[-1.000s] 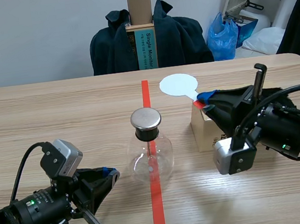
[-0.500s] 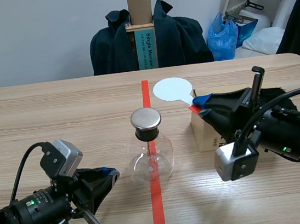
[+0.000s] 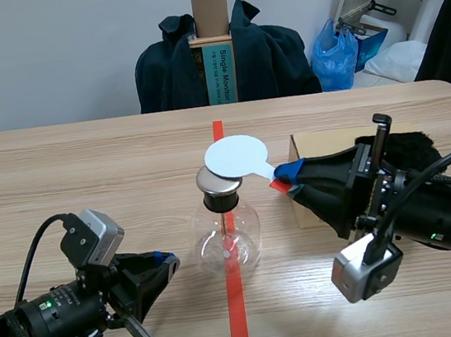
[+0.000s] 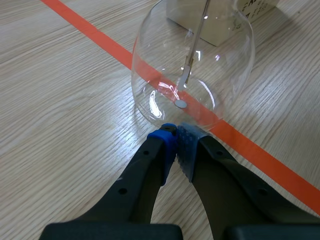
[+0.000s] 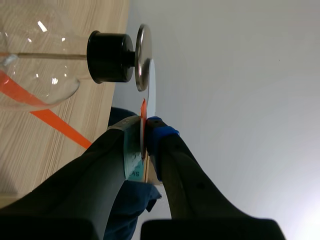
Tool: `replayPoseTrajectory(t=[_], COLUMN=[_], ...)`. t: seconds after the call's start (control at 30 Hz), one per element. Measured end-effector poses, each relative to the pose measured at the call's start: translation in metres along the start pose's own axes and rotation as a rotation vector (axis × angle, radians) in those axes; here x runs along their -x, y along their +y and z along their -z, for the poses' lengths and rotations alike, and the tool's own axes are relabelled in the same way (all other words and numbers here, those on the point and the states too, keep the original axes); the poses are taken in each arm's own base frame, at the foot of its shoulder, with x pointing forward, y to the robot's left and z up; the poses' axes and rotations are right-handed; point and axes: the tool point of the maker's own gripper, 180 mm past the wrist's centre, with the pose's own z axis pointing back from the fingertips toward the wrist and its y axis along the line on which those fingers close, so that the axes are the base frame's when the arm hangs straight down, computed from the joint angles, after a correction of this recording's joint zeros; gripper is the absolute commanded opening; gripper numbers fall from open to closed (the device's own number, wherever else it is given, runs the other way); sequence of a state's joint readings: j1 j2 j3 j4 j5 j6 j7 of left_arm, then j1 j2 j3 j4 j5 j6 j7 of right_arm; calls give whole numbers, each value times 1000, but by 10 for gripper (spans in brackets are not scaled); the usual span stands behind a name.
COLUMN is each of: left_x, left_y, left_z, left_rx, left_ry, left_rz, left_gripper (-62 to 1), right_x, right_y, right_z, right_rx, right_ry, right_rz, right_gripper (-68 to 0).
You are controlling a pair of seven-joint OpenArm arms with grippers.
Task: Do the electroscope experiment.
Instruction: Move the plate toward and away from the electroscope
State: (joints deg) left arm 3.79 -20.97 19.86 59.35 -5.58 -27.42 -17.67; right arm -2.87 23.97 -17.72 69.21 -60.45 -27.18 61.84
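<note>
The glass electroscope (image 3: 227, 235) stands mid-surface on the red tape. Just over its metal cap (image 3: 219, 182) hangs a white disc (image 3: 235, 157), grasped from the right by the right pincer (image 3: 286, 175). The left pincer (image 3: 170, 263), clenched on nothing, lies near-left, just beside the glass.

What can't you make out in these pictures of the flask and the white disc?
- Scene view: the white disc overlaps the metal cap. The right wrist view shows both edge-on, so it is unclear whether they touch.
- Scene view: the box is mostly behind the right arm. Its print is cut off in the left wrist view.
- Left wrist view: glare on the flask blurs the strip.
</note>
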Motion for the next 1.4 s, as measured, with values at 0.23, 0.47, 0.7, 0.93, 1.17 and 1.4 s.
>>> replayPoseTrajectory(t=[0.23,0.47,0.7,0.93,1.17,1.4], left_x=[0,0,0,0,0,0], left_y=[0,0,0,0,0,0], left_z=[0,0,0,0,0,0], left_rx=[0,0,0,0,0,0], left_ry=[0,0,0,0,0,0], left_rz=[0,0,0,0,0,0], left_gripper=[-582,-582,-582,-582,-582,-582], right_x=[-11,-16,-18,-19,-16,18], right_y=[0,0,-1,-1,-1,-4], right_z=[0,-1,-1,-1,-1,-1], right_rx=[0,2,8,7,7,22], right_ry=[-60,-92,-99,-103,-92,102], right_rz=[-2,-4,-18,-19,-19,-9], right_gripper=[-667,-667,-667,-667,-667,-667])
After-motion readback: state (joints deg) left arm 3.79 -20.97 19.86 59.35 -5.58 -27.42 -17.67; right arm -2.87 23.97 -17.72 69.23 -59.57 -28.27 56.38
